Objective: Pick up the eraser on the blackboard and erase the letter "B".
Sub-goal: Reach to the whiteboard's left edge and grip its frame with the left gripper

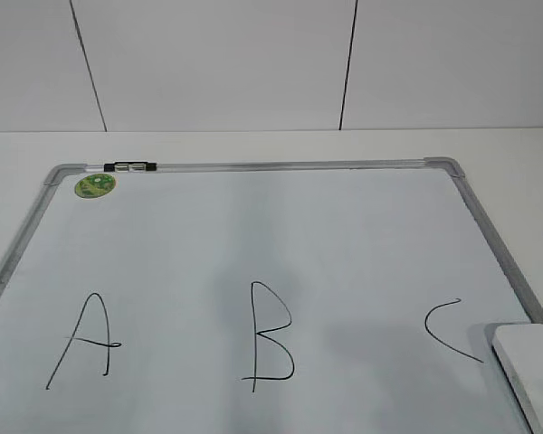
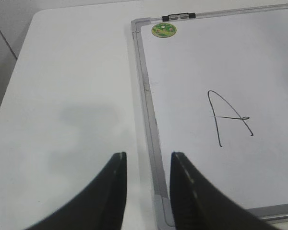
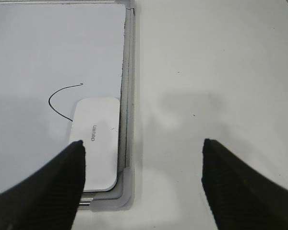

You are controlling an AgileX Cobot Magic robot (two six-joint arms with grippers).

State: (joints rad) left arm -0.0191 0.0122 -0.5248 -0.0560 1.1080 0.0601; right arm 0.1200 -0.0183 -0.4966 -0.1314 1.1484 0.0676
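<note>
Exterior view gives me the blackboard (image 1: 253,244) lying flat on a plain white table (image 1: 253,145), with a white panelled wall (image 1: 217,63) behind it split by dark seams. On the board I read the "A" (image 1: 83,341) at left, the letter "B" (image 1: 270,336) in the middle and the "C" (image 1: 448,329) at right. A green sticker (image 1: 95,185) sits in the far left corner, next to a small black clip (image 1: 131,166) on the frame. The eraser (image 1: 529,366) lies at the near right corner, just right of the "C", cut off by the picture's edge. No arm shows here.

The right wrist view adds what that one hides: the whole eraser, flat inside the board's corner against the frame, grey print on its top. My right gripper (image 3: 144,148) hangs above with its jaws spread wide, one over the eraser's near end, the other over bare table; it holds nothing.

The left wrist view shows only the "A" side. My left gripper (image 2: 146,160) hovers over the board's left frame, jaws parted by a narrow gap, empty.
</note>
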